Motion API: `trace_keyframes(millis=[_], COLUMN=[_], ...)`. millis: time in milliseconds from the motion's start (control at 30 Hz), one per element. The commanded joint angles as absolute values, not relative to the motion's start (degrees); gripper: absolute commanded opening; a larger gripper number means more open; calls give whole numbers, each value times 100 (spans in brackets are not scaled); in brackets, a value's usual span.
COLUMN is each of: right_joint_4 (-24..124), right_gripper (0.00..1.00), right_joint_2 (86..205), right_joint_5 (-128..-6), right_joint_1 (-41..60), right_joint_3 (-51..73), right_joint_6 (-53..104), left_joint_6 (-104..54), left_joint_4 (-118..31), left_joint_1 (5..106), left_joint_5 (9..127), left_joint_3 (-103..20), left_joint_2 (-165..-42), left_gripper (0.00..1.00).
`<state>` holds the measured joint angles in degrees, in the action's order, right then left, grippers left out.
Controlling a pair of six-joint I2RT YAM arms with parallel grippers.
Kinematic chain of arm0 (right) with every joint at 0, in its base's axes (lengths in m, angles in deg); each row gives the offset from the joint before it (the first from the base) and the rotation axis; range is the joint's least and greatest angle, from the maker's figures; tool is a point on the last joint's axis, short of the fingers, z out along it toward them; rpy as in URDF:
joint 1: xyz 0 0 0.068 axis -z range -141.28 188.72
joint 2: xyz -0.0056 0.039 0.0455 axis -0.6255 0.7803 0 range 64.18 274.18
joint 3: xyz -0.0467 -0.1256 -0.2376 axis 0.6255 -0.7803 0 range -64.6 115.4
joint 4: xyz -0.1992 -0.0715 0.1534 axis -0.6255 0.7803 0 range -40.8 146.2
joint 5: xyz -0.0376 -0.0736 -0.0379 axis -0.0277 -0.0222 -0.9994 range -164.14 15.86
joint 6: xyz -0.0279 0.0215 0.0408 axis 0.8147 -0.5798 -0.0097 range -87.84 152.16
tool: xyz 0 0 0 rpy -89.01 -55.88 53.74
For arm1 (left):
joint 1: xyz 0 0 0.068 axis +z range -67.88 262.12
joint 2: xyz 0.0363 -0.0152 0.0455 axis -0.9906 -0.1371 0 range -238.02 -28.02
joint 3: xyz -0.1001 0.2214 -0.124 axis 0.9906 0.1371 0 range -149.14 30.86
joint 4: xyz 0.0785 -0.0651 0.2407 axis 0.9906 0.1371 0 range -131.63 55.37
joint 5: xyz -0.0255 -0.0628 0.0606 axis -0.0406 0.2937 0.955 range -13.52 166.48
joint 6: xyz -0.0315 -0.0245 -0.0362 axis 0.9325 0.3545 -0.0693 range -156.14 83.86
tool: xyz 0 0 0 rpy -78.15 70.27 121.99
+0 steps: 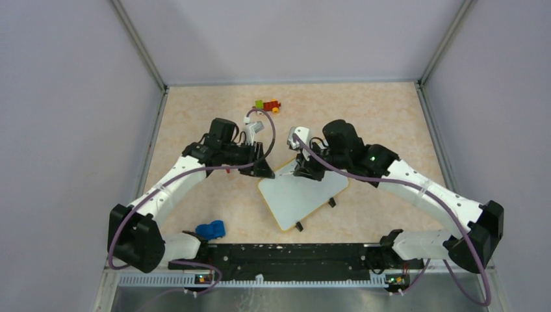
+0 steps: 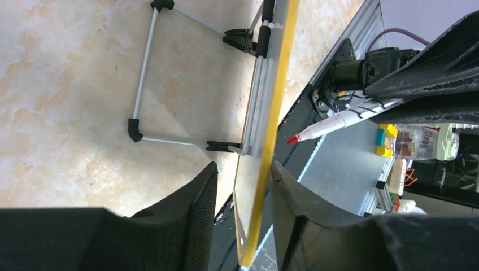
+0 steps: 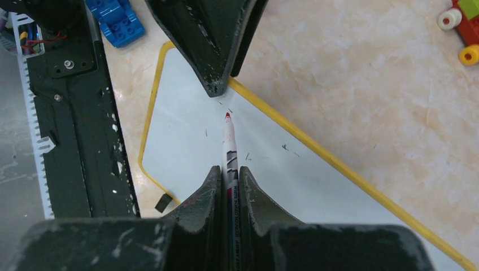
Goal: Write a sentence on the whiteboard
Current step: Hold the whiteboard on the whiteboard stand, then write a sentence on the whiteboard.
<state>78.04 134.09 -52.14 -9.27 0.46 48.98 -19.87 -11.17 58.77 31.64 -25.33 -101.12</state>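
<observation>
The whiteboard (image 1: 295,198) stands tilted on its wire stand mid-table, with a yellow-tan rim and a white face (image 3: 271,175). No sentence is in view on that face, only a few tiny dark specks. My left gripper (image 1: 265,170) straddles the board's top corner edge (image 2: 277,96). Its jaws (image 2: 243,169) are open, with a gap between the left finger and the board. My right gripper (image 1: 305,170) is shut on a red-tipped marker (image 3: 229,144). The marker's tip hovers close to the board's face just below the left fingers; it is also visible in the left wrist view (image 2: 333,123).
A blue toy block (image 1: 210,229) lies near the left arm's base. A red, green and yellow toy (image 1: 268,104) sits at the far side. The black mounting rail (image 1: 286,253) runs along the near edge. The board's wire stand (image 2: 141,84) rests on the tabletop behind it.
</observation>
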Motion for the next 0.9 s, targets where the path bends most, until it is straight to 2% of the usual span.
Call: trace_keyframes(millis=[0, 200, 367, 500, 633, 733, 867], right_joint_4=[8411, 9206, 9133, 8106, 7250, 6628, 5673], right_gripper=[0, 0, 0, 0, 0, 0, 0], right_joint_2=[13228, 13194, 12831, 11967, 11151, 10875, 10777], right_joint_5=[-5315, -4717, -4717, -5135, -6116, -6240, -6345], right_joint_1=[-813, 20, 3, -67, -668, -901, -1106], right_joint_3=[618, 1149, 1012, 85, -1029, -1895, -2630], right_joint_6=[4628, 4766, 4836, 4552, 4607, 4625, 4836], left_joint_6=[-1828, -1751, -1974, -2369, -3036, -3473, -3826], left_joint_4=[-1339, -1613, -1699, -1184, -812, -534, 8], left_joint_1=[5932, 6069, 6066, 6052, 5904, 5827, 5615], left_joint_5=[3251, 2930, 2737, 2736, 2732, 2609, 2461], left_joint_3=[-2598, -2723, -2784, -3098, -3370, -3733, -4262], left_joint_2=[-9890, -9901, -10052, -10302, -10657, -11080, -11769], left_gripper=[49, 58, 56, 54, 53, 53, 46])
